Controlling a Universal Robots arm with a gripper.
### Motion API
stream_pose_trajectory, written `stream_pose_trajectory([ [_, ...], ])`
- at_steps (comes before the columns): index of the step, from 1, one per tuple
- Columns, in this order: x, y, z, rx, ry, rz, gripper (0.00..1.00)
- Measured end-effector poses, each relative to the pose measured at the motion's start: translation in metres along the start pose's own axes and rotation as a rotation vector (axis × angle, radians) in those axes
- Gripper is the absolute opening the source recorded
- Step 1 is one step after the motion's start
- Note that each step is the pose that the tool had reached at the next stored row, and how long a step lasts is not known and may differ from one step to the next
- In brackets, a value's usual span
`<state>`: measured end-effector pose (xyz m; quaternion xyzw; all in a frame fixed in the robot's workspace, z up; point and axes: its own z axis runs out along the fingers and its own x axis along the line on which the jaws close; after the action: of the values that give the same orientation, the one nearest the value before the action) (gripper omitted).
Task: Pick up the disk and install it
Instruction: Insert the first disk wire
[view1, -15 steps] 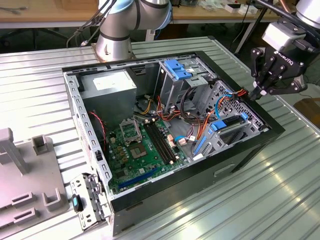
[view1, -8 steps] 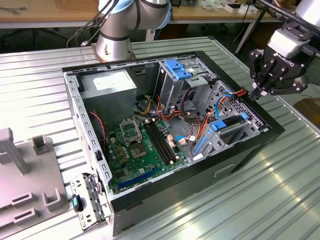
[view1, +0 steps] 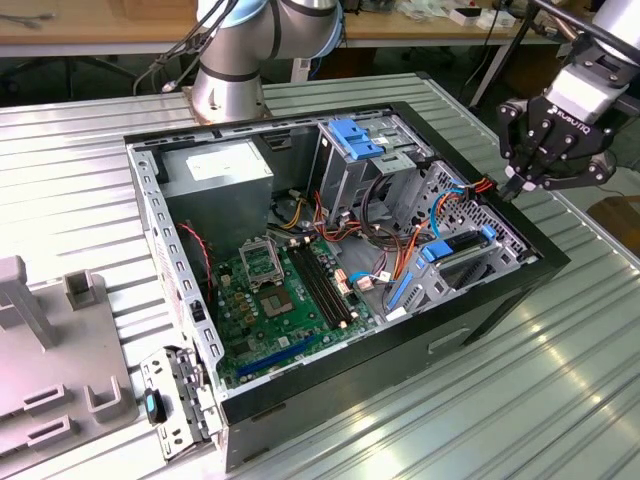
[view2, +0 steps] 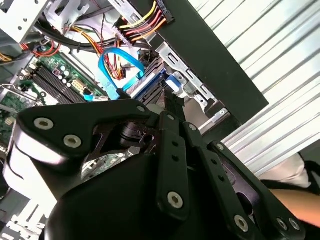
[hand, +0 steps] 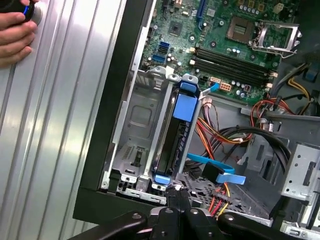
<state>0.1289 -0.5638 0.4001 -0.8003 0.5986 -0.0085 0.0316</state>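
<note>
The disk, a dark body in a bright blue carrier, stands on edge in a slot of the metal drive cage at the open computer case's front corner. In the exterior view the disk lies along the case's wall on that view's right. My gripper hovers just above the case rim beside the disk's end, fingers drawn together with nothing between them. In both wrist views my gripper points at the disk's near end, a short gap away from the disk.
The case holds a green motherboard, a power supply, a blue ridged bracket on the upper cage, a blue flat cable and orange-yellow wire bundles. A person's hand rests on the ribbed table. A grey fixture stands at the exterior view's left.
</note>
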Motion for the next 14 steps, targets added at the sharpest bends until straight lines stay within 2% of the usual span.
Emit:
stream_pose_trajectory([
  [6, 0.0009, -0.0035, 0.0014, -0.0022, -0.0056, -0.091, 0.11],
  [8, 0.0010, -0.0057, 0.0019, -0.0026, -0.0064, -0.107, 0.11],
  [11, -0.0051, -0.0172, 0.0035, -0.0035, -0.0044, -0.109, 0.11],
  [14, -0.0177, -0.0307, 0.0061, -0.0065, 0.0029, -0.109, 0.11],
])
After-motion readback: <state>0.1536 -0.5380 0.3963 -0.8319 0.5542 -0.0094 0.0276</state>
